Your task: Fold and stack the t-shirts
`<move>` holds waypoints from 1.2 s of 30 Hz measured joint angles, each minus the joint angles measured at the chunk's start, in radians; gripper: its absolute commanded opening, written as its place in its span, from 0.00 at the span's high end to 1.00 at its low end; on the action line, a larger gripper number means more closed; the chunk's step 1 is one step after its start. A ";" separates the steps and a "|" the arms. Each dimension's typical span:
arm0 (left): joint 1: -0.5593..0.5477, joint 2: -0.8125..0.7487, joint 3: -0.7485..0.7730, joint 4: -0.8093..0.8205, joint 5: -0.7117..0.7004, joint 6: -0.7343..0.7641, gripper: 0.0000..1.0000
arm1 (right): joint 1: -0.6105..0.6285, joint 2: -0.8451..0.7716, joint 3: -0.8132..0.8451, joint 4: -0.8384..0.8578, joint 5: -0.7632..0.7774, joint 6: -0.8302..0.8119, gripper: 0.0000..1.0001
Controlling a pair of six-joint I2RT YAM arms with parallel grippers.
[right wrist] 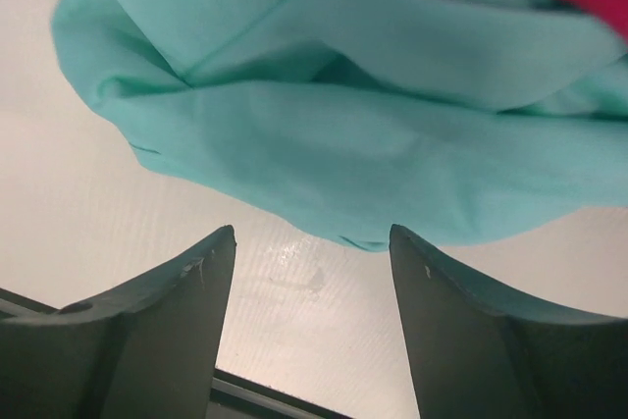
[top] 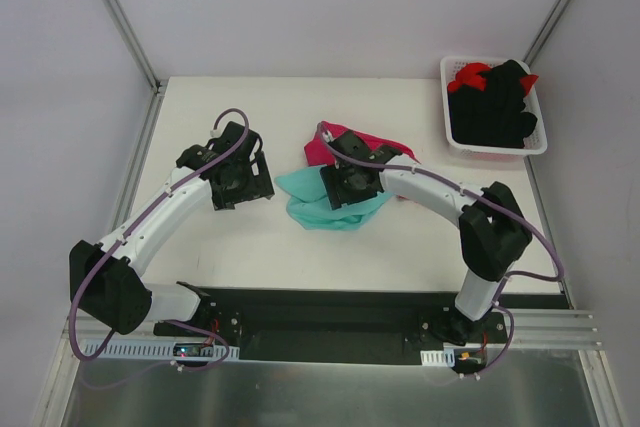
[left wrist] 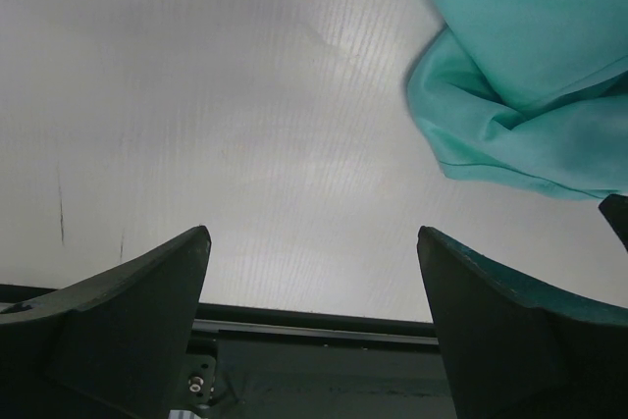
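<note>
Teal-mint t-shirt (top: 305, 197) plain, no print. Magenta-pink t-shirt (top: 318, 152) plain too. Basket (top: 495, 150) white, with black t-shirts (top: 490, 112) and red t-shirts (top: 468, 75) in it. Table (top: 250, 237) off-white with faint ribbed lines. Arms (top: 170, 209) black and white, cables (top: 232, 114) purple.

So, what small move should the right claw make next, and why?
Probably lower the right claw onto the teal shirt and close on its near edge: the claw is open and empty, and the shirt lies crumpled just ahead of it.
</note>
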 measured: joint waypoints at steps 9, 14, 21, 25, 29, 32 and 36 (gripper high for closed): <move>0.000 0.000 0.000 0.000 0.000 0.000 0.13 | 0.019 0.006 -0.110 0.006 0.028 0.028 0.27; 0.000 0.000 0.002 -0.001 0.002 0.000 0.13 | 0.019 0.064 -0.070 0.011 0.060 0.023 0.28; 0.000 0.000 0.003 -0.002 0.010 0.000 0.13 | 0.015 0.198 0.031 0.024 0.061 0.011 0.33; 0.000 -0.001 0.003 -0.002 0.010 0.003 0.13 | -0.005 0.226 0.036 0.040 0.016 0.013 0.73; 0.000 0.000 0.013 -0.010 0.011 0.011 0.13 | -0.029 0.229 0.037 0.055 -0.007 0.016 0.99; 0.000 0.000 0.029 -0.011 0.017 0.016 0.13 | -0.032 0.229 0.039 0.055 -0.018 0.016 0.99; 0.000 0.000 0.039 -0.011 0.018 0.016 0.12 | -0.029 0.225 0.049 0.037 -0.020 0.010 0.99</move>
